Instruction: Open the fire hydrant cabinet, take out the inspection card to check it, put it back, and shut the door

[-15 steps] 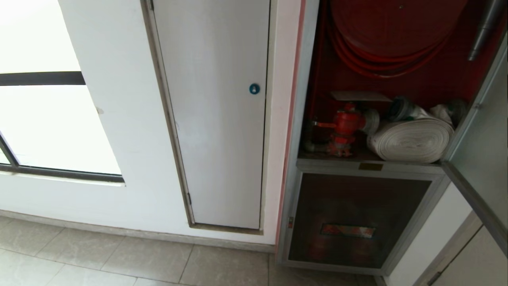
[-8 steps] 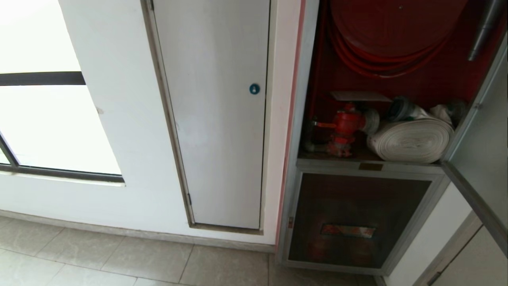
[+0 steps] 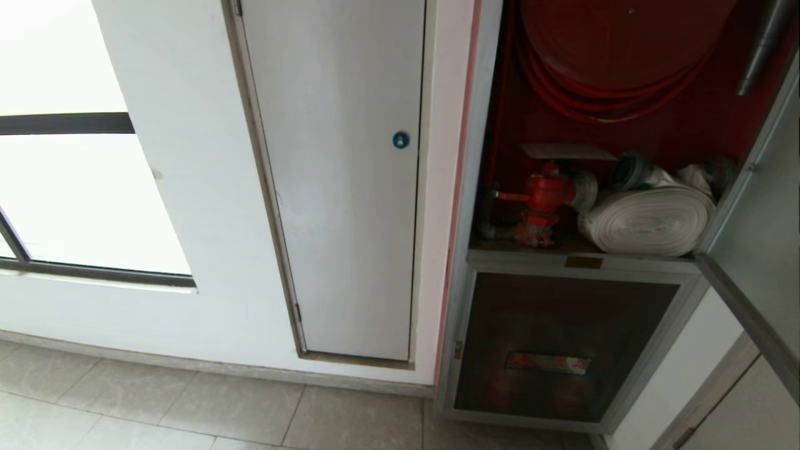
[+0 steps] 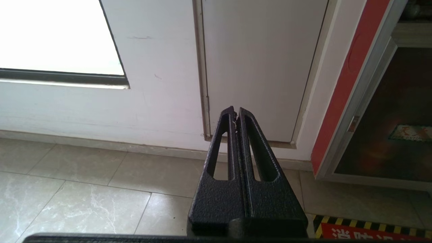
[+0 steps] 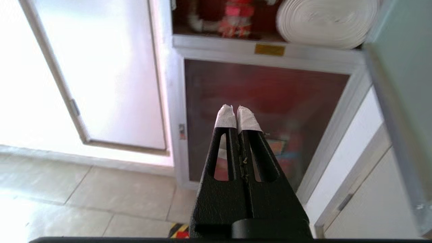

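**Fire hydrant cabinet, upper door open; both pincers closed and empty**

Head view, left to right: bright window (image 3: 75, 187); white wall; plain white panel (image 3: 350, 187) with a blue round lock (image 3: 400, 140); the fire hydrant cabinet (image 3: 475, 187), red-lined, holding a red coiled hose (image 3: 612, 56), a flat pale card-like piece (image 3: 565, 151) above the red hydrant valve (image 3: 544, 200), and a white rolled hose (image 3: 650, 219). A small brass plate (image 3: 584, 262) sits on the crossbar; its writing is too small to read. Below it, a dark glazed lower panel (image 3: 562, 344) bears a red label, illegible. The door (image 3: 756, 250) stands swung out at the far right. Neither arm appears here.

Left wrist view only: the left pincer (image 4: 235, 113), fingers pressed together, low over floor tiles, facing the white panel's foot, the cabinet off to one side; a yellow-black striped floor marking (image 4: 371, 229) with partly cut-off white characters.

Right wrist view only: the right pincer (image 5: 236, 111), white-taped tips together, holding nothing, facing the lower panel, well apart from the cabinet and below its open compartment.
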Available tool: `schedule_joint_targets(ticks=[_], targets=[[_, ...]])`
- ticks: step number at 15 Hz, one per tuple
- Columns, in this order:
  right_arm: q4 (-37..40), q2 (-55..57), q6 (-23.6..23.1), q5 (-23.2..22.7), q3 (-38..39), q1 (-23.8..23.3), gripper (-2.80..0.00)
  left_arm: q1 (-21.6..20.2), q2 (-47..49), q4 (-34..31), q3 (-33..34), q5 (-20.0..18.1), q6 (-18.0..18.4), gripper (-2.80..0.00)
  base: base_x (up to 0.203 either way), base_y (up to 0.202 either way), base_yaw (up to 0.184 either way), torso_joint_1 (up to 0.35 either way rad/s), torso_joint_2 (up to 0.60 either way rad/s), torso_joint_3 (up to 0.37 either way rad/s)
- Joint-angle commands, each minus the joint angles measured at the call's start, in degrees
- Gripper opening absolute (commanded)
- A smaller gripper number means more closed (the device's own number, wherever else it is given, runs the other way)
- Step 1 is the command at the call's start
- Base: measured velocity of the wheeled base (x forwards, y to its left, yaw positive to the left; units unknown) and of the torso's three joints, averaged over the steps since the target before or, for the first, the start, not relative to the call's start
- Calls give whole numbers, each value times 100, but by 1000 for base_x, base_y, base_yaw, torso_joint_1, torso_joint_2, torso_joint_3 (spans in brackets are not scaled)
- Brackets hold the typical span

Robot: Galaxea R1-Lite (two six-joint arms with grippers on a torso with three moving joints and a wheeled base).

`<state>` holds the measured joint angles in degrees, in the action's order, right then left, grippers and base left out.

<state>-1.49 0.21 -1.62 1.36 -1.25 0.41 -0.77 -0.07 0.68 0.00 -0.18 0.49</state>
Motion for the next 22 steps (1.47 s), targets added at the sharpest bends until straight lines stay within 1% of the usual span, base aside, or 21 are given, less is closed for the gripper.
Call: schedule_joint_targets(ticks=[1, 3, 6, 22], targets=[[25, -30, 20, -39, 125, 2, -280, -2, -1, 2, 35, 1, 0, -280, 0, 0, 0, 0, 0, 0], [167, -30, 30, -73, 125, 2, -280, -2, -1, 2, 35, 1, -5, -280, 0, 0, 0, 0, 0, 0], [166, -23, -14, -218, 117, 2, -280, -2, -1, 2, 35, 1, 4, -280, 0, 0, 0, 0, 0, 0], [158, -30, 39, -215, 125, 2, -280, -2, -1, 2, 35, 1, 4, -280, 0, 0, 0, 0, 0, 0]])
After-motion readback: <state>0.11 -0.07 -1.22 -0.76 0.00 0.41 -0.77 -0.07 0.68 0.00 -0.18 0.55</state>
